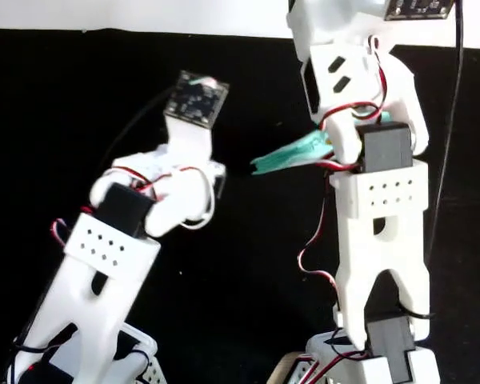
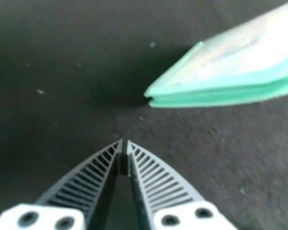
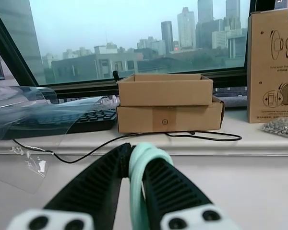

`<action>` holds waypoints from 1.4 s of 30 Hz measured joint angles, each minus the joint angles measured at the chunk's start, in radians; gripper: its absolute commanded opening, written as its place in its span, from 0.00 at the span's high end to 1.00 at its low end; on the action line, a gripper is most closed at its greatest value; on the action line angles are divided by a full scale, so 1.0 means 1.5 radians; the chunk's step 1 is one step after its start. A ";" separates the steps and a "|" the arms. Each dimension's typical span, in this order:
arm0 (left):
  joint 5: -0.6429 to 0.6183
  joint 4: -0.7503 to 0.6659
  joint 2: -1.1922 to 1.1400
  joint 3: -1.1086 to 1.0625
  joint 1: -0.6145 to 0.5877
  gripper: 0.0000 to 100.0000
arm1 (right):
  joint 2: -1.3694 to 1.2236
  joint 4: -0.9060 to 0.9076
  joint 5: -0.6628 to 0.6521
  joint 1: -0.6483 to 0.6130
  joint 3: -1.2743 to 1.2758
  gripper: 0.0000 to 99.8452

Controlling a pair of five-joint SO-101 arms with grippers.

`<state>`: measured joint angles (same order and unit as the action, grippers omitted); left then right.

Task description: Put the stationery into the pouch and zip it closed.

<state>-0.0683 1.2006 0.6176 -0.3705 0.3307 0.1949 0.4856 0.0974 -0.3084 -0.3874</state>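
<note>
Black table [image 1: 248, 264], mid-area: mint pouch [image 1: 292, 154] pinched in right gripper [image 3: 137, 158]; left gripper [image 2: 123, 148] fingers pressed together, empty, near pouch corner.

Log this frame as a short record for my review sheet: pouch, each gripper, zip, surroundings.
pouch: mint green, held up over the black table, one end free
right gripper: shut on the pouch's edge
left gripper: shut, holding nothing, over the table near the pouch's free end
zip: cannot tell
surroundings: cardboard boxes on a sill by a window
</note>
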 measured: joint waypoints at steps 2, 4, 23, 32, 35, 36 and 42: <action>0.054 -0.014 0.000 -0.003 -0.004 0.90 | -0.002 0.000 -0.002 -0.001 0.000 0.99; 0.111 -0.019 -0.001 -0.003 -0.001 0.87 | -0.006 0.000 -0.003 -0.001 0.000 0.99; 0.284 -0.023 -0.133 0.094 0.074 0.79 | -0.006 0.000 -0.004 -0.002 0.000 0.99; 0.284 -0.024 -0.274 0.209 0.084 0.79 | -0.006 0.000 -0.004 0.016 0.000 0.99; 0.284 -0.024 -0.283 0.216 0.100 0.79 | -0.008 0.000 -0.004 0.014 0.000 0.99; 0.284 -0.024 -0.283 0.216 0.105 0.79 | -0.008 0.000 -0.004 0.014 0.000 0.99; 0.288 0.001 -0.283 0.220 0.137 0.80 | -0.008 0.000 -0.004 0.015 0.000 0.99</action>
<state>0.3644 1.2022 0.1926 -0.0407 0.5363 0.1826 0.4856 0.0913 -0.2854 -0.3874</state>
